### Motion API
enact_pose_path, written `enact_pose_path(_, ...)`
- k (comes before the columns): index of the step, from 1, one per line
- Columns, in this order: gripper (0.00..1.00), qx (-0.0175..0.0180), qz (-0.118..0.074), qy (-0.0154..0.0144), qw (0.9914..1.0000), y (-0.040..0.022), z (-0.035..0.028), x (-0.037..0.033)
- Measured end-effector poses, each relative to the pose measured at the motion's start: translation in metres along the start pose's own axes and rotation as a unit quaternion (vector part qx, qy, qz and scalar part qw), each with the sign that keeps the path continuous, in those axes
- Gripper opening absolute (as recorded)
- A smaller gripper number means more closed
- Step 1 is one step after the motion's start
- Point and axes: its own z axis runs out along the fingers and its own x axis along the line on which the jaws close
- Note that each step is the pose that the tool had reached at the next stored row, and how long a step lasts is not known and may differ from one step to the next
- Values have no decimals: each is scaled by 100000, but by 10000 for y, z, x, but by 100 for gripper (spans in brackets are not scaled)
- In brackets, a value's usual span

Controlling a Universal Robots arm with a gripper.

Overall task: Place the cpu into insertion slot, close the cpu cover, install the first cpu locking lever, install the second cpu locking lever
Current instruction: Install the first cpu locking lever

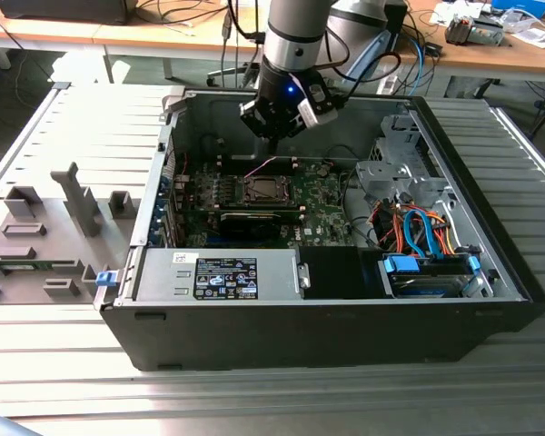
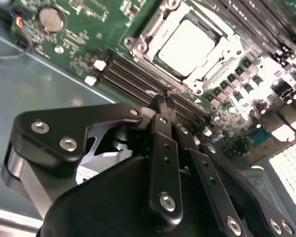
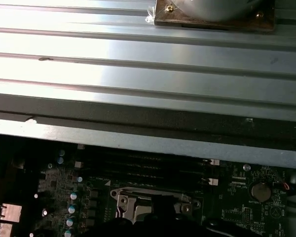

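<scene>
The cpu, a pale silver square, lies in the insertion slot on the green board inside the open computer case. The cpu cover, a silver frame, lies flat around the chip. My gripper hangs above the board just beside the slot, over the black memory slots, with its black fingers together and nothing between them. In the exterior view the gripper hovers above the far edge of the slot. In the first wrist view the slot is partly hidden behind the dark gripper body.
The case walls ring the board. A labelled power supply box sits at the near side, and a drive cage with blue and orange cables on the exterior view's right. Grey fixtures stand on the ribbed table.
</scene>
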Motion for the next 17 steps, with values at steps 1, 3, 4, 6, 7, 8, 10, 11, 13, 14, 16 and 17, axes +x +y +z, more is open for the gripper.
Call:
enact_pose_path(1,11,-5,3,-5,100000,2,2,19)
enact_pose_path(3,11,-6,12,-6,100000,7,5,57)
enact_pose_path(4,11,-1,4,-7,100000,7,6,68)
enact_pose_path(6,11,0,-5,0,100000,8,6,74)
enact_pose_path(7,11,2,2,-1,100000,8,6,76)
enact_pose_path(8,11,-2,3,-4,100000,8,6,77)
enact_pose_path(10,11,-4,2,-3,100000,8,7,77)
enact_pose_path(11,11,-2,3,-4,100000,8,7,78)
enact_pose_path(13,11,-2,2,-4,100000,8,7,78)
enact_pose_path(14,11,-2,0,-2,100000,8,6,78)
enact_pose_path(16,11,-2,9,-2,100000,9,7,81)
enact_pose_path(17,11,-3,11,-3,100000,9,8,86)
